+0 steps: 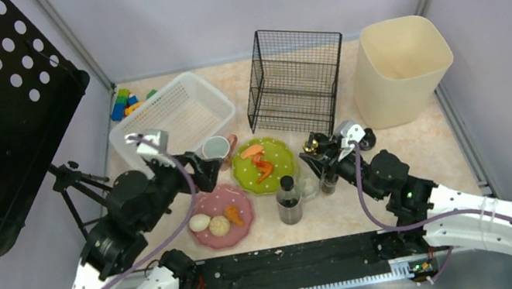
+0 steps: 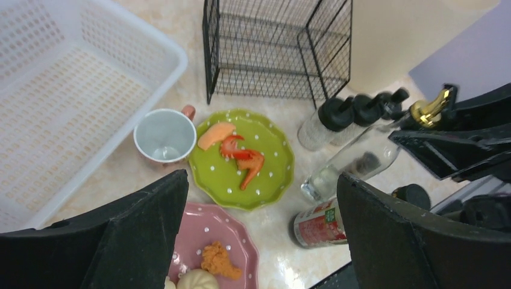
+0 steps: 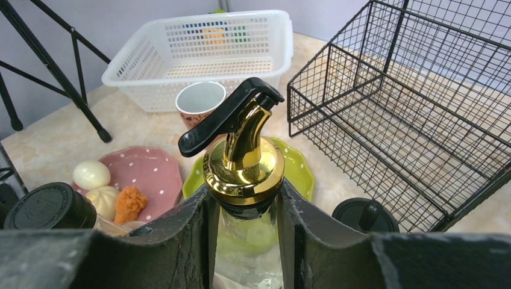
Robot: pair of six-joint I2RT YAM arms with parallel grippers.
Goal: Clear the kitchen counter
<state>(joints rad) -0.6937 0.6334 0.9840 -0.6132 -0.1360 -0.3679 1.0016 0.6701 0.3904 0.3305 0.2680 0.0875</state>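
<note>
Right pincer [image 3: 244, 208] closed on the neck of a clear spray bottle [image 3: 244, 162], 1 finger pressed on each side just under the gold collar, black trigger pointing left in the wrist view. The bottle still stands on the bench [image 1: 425, 140], not lifted. Right arm reaches from its base at the near right edge forward and left, wrist low over the bench middle. Left pincer [image 2: 262, 180] wide open, nothing between the fingers, hanging above the gap between the mug [image 2: 164, 135] and the pink plate [image 1: 226, 195]. Left arm comes up from the near left base, elbow raised, forearm angled forward and right. Just beside the gripped bottle: a dark-capped bottle [image 1: 288, 200] upright, and the green plate [image 1: 280, 158] with orange-red food pieces. The pink plate holds an egg, a bun and 1 fried piece. Farther back on the marbled bench, which fills the floor of the cell between metal rails: white basket [image 1: 169, 116] at left, black wire basket [image 1: 294, 79] at centre, beige bin [image 1: 397, 66] at right. Toy blocks [image 1: 124, 104] in the far left corner.
</note>
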